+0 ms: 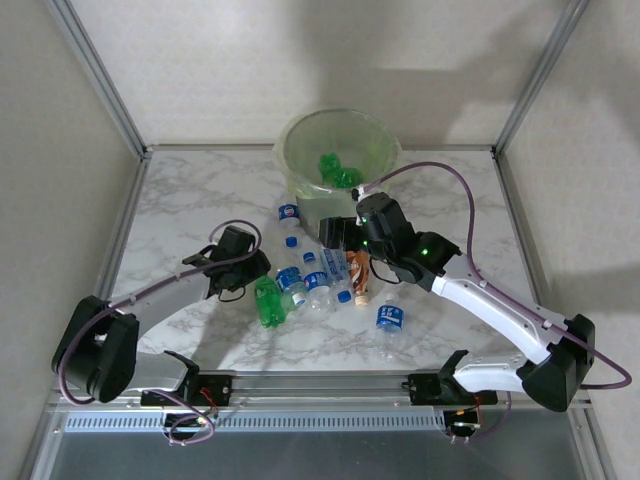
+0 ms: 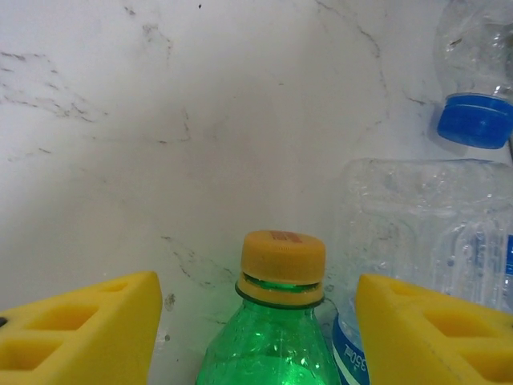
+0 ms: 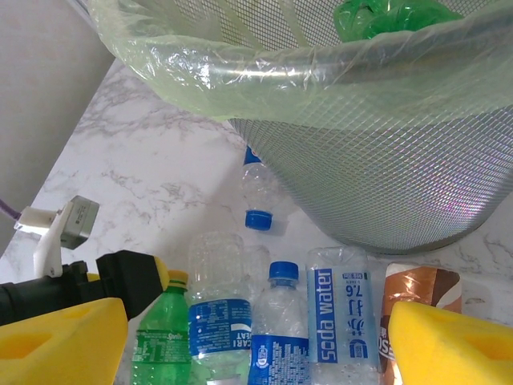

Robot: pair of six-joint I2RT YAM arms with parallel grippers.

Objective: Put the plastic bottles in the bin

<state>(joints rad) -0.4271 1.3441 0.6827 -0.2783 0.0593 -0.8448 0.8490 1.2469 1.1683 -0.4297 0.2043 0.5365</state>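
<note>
On the marbled tabletop (image 1: 190, 195) — bottles (image 1: 268, 302), lined bin (image 1: 289, 172), beige walls (image 1: 300, 60) behind

Bottles (image 1: 318, 290) lie clustered on the table (image 1: 190, 210) before the bin (image 1: 285, 165).

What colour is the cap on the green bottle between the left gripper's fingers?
Yellow; the green plastic bottle's screw cap shows best in the left wrist view.

White marble-look tabletop (image 1: 200, 200) — plain beige walls (image 1: 250, 60), metal corner posts (image 1: 98, 72), soft shadows, perhaps overhead light.
</note>
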